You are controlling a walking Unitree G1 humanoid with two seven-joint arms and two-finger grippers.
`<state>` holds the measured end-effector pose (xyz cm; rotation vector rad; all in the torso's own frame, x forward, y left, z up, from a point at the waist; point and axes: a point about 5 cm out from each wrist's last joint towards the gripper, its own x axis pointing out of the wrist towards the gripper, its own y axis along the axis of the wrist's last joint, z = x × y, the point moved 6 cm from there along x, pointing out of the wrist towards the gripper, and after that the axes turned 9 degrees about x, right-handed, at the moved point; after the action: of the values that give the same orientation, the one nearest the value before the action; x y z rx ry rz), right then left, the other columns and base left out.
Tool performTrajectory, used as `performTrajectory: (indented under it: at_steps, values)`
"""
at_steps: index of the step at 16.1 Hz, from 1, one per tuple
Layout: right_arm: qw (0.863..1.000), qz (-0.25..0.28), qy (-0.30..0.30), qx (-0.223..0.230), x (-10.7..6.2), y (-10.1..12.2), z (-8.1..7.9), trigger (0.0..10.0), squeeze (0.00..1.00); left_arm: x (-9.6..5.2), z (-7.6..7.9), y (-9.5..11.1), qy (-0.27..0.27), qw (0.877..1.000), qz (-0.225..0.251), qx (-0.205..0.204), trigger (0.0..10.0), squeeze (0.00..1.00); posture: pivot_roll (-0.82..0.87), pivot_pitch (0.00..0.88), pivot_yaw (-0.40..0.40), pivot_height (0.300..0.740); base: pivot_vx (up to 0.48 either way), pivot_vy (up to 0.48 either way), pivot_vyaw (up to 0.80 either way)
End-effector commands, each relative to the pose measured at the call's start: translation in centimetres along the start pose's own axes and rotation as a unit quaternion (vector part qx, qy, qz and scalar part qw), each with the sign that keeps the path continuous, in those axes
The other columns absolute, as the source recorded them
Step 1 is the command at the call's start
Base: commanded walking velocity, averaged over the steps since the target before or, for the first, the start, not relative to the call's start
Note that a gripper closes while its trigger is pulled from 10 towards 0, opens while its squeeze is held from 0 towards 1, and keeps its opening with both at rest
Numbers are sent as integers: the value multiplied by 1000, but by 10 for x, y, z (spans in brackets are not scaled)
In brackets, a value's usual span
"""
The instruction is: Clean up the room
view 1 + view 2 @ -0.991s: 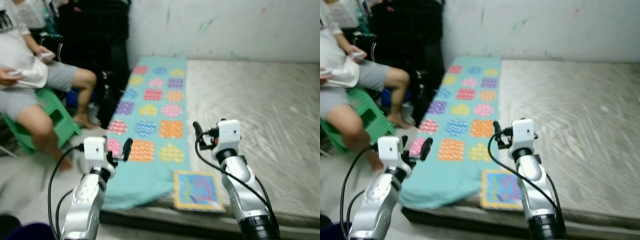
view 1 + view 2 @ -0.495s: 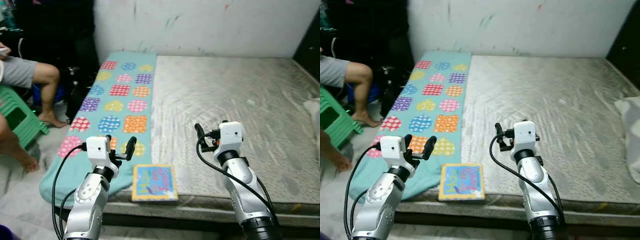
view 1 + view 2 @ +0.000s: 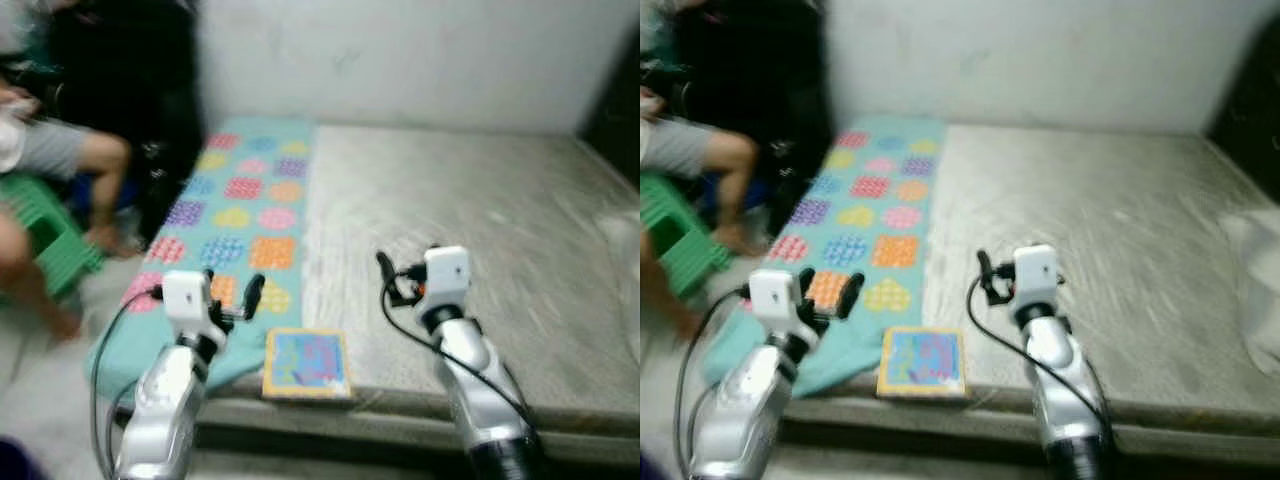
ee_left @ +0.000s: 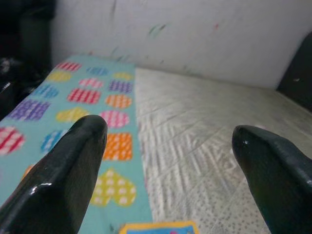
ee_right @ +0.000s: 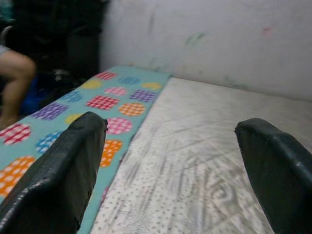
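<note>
Two silver arms reach forward over the near edge of a bare grey mattress [image 3: 480, 200] that lies against a pale wall [image 3: 400, 60], and the head views are blurred. The left gripper [image 4: 165, 161] hangs over the near end of a teal blanket [image 3: 245, 195] printed with coloured hearts and dots, its two black fingers [image 4: 63, 165] spread wide with nothing between them. The right gripper [image 5: 173, 170] is raised above the mattress, a little further in, and its fingers [image 5: 53, 170] are likewise parted and hold nothing. The blanket runs along the left side of the mattress from the wall to the near edge, where its end droops over the side toward the floor. A square picture book [image 3: 306, 363] with a yellow border and a blue cover lies flat at the front edge of the mattress, just beside the blanket's near end, between the two arms and closer to the left one. A pale crumpled cloth [image 3: 1255, 290] rests at the far right edge of the mattress. To the left of the bed a person [image 3: 50, 190] sits on a green plastic stool [image 3: 55, 250], bare legs bent, with dark bags or clothing [image 3: 130, 110] stacked behind them against the wall
</note>
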<state>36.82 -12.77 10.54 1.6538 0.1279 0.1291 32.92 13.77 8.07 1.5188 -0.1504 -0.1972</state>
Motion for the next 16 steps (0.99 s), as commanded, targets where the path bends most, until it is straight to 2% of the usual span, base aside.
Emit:
performTrajectory:
  at_steps: [1, 4, 10, 12, 16]
  values:
    - [1000, 2, 1, 1, 2, 2, -2, 10000, 0, 2, -3, 5, -2, 1000, 6, 5, 10000, 0, -147, 9, -5, 740, 330, 0, 0]
    - [1000, 2, 0, 1, 2, 2, -1, 10000, 0, 2, -3, 3, 0, 1000, 2, 5, 10000, 0, -147, 9, -5, 740, 301, 0, 0]
    - [1000, 2, -2, 0, 2, 3, 0, 10000, 0, 3, -3, 4, -2, 1000, 3, 4, 10000, 0, -150, 14, -4, 740, 0, 0, 0]
    - [1000, -2, -6, 10, 1, 1, 2, 10000, 0, 3, 1, 6, -11, 1000, 7, 6, 10000, 0, -149, 12, -4, 740, 255, 0, 0]
    - [1000, 0, -7, 12, 2, 1, 2, 10000, 0, 3, -1, 5, -10, 1000, 6, 7, 10000, 0, -148, 13, -2, 740, 259, 0, -709]
